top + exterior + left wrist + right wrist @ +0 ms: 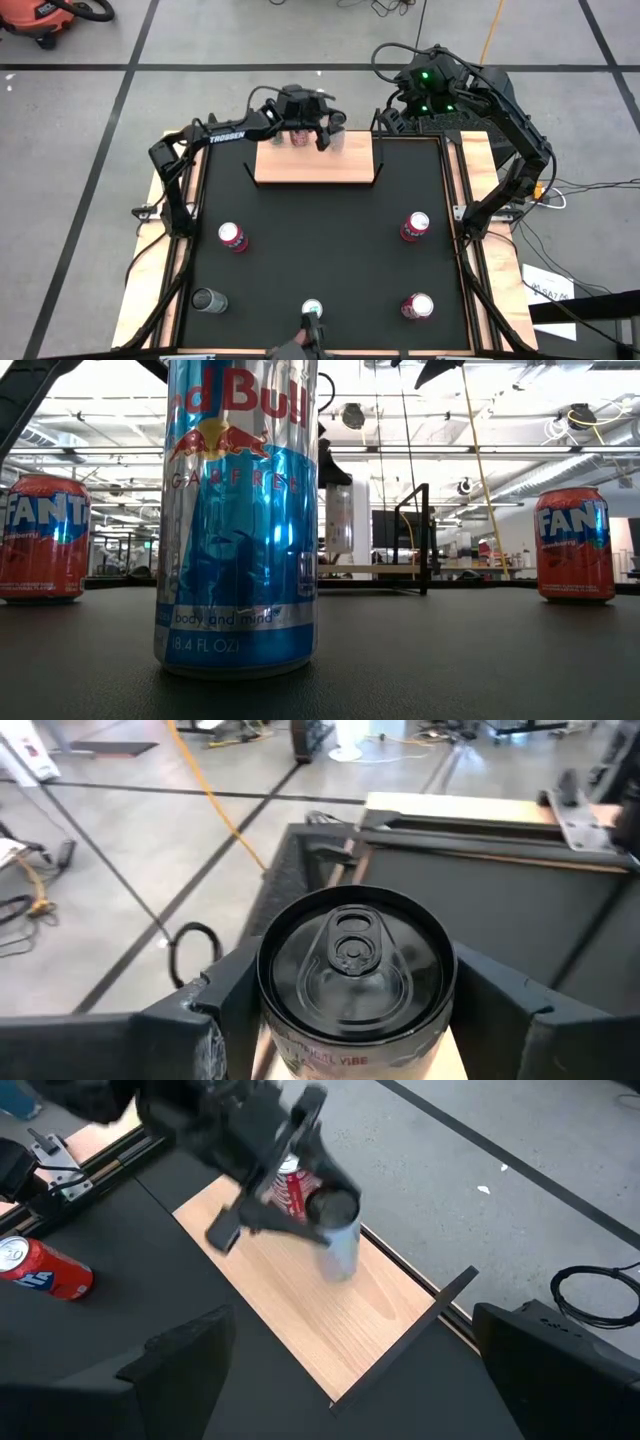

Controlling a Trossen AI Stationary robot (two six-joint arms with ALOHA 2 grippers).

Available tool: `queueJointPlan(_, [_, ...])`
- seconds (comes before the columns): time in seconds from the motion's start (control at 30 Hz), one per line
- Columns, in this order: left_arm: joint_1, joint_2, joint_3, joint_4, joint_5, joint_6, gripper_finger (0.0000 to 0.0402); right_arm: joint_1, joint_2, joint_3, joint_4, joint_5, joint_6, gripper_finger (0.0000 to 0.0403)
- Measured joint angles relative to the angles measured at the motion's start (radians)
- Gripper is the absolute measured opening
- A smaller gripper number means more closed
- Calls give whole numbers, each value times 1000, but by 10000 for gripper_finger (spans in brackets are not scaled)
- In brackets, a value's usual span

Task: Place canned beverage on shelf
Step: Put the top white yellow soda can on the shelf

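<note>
The shelf, a light-wood board with black wire brackets, lies at the table's far edge. On it stand a red can and a pale can with a black lid, which also shows in the high view. My left gripper reaches over the shelf from the table's left, shut on the pale can, with the red can just behind its fingers. My right gripper hangs open and empty, raised past the far right corner. My left gripper pinches the pale can between its two fingers, one on each side of the wall just below the lid. The fingers come nearly level from the table's left. The can is upright over the shelf board; whether its base rests on the board does not show.
Three red cans and a grey can stand on the black table top. A tall blue and silver can stands at the near edge. The shelf's right bracket rises beside the held can.
</note>
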Motion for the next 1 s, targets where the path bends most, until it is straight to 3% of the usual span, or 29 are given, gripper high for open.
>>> queueJointPlan(0.4, [88, -1, 28, -143, 41, 15, 242, 2, 0, 0, -58, 54, 15, 393])
queueJointPlan(1.0, [83, 28, 22, -117, 61, 41, 242, 3, 0, 0, -48, 54, 6, 393])
